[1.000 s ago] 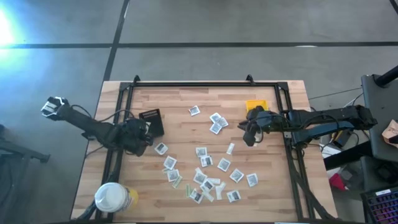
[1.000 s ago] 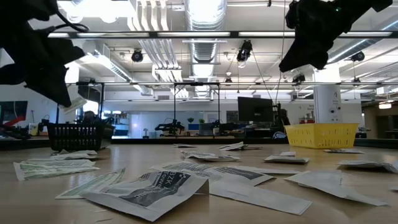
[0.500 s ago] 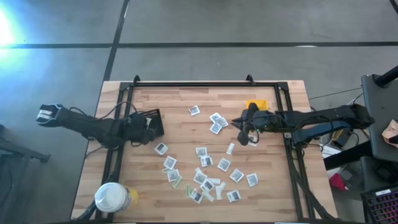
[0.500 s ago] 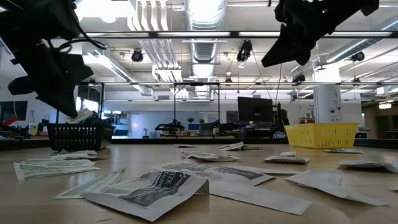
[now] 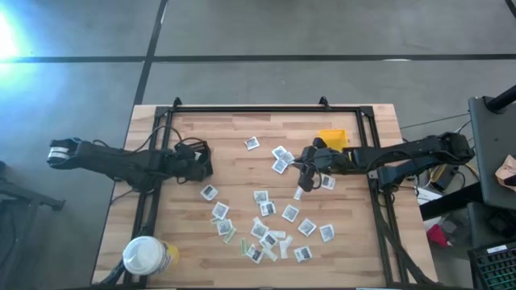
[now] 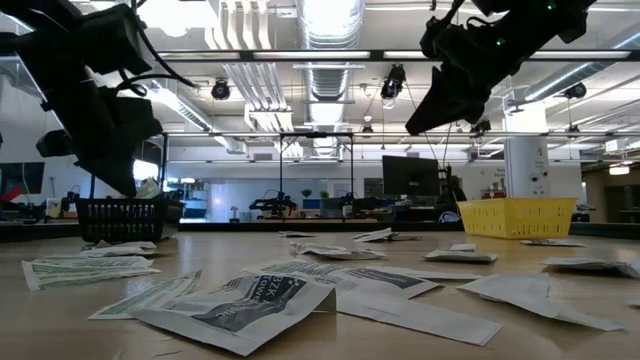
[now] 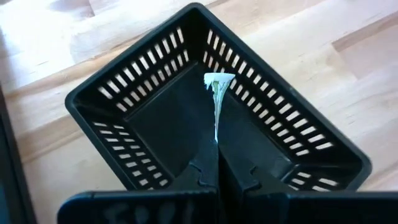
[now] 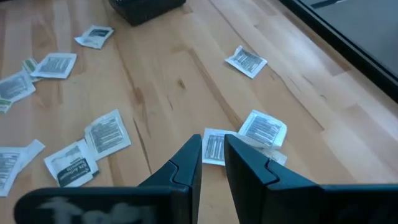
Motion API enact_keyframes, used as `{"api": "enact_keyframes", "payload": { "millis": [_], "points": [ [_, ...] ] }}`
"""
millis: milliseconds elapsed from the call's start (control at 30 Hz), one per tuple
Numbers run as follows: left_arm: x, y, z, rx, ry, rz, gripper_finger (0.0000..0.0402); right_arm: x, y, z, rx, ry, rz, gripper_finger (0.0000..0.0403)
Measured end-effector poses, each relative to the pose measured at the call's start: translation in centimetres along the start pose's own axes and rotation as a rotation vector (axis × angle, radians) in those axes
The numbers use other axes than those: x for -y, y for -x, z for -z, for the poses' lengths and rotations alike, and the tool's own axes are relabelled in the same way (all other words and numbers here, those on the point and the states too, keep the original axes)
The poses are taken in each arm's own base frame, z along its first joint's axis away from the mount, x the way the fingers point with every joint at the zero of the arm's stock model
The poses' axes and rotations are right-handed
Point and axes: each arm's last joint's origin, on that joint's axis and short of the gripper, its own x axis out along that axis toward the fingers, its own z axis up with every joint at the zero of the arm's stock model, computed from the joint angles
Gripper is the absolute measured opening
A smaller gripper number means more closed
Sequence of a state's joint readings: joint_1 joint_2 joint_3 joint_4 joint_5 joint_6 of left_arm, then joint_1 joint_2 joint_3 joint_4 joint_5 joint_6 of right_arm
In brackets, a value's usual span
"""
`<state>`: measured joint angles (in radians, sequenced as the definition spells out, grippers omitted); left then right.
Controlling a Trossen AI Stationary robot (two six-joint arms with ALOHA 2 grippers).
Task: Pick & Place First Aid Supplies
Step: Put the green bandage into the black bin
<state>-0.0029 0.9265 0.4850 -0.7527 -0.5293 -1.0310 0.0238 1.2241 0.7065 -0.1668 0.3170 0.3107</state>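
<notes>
My left gripper [image 7: 217,158] is shut on a narrow pale strip packet [image 7: 217,102] and hangs over the open black tray [image 7: 155,124], which stands at the table's left [image 5: 199,158]. My right gripper [image 8: 213,163] hovers open, with a narrow gap and nothing between its fingers, above three white packets [image 8: 263,128] near the table's middle right [image 5: 302,167]. Many more first aid packets [image 5: 266,217] lie flat on the wood, most of them toward the near edge. My left gripper pinches the strip packet's near end [image 7: 216,140] between its two fingertips. The fingers slant down, and the strip runs on past them, edge-on. It is lifted clear, its free end [image 7: 219,78] above the tray's floor.
A small yellow bin [image 5: 332,138] stands at the far right, just beyond my right gripper. A round white-lidded tub [image 5: 147,256] sits at the near left corner. A black metal frame [image 5: 266,109] borders the table. Bare wood lies between the tray and the packets.
My left gripper has carried the strip packet toward the far edge and come over the black tray, rolling at the wrist. My right gripper has gone toward the table's left and down, from beside the yellow bin to above the three packets.
</notes>
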Motion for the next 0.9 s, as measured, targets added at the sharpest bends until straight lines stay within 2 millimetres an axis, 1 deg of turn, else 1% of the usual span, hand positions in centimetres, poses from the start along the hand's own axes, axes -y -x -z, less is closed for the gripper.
{"api": "enact_keyframes", "payload": {
  "millis": [567, 667, 900],
  "points": [
    [0.16, -0.33, 0.09, -0.011, -0.022, -0.016, 0.0005, -0.04, 0.13, -0.23, 0.008, 0.002, -0.006, 0.0063],
    [0.16, -0.33, 0.09, -0.011, -0.023, -0.016, 0.0024, -0.04, 0.13, -0.23, 0.008, 0.005, -0.006, 0.0063],
    [0.14, -0.31, 0.05, 0.0, -0.025, -0.022, 0.0092, -0.04, 0.14, -0.24, 0.009, 0.005, -0.006, 0.0063]
  ]
}}
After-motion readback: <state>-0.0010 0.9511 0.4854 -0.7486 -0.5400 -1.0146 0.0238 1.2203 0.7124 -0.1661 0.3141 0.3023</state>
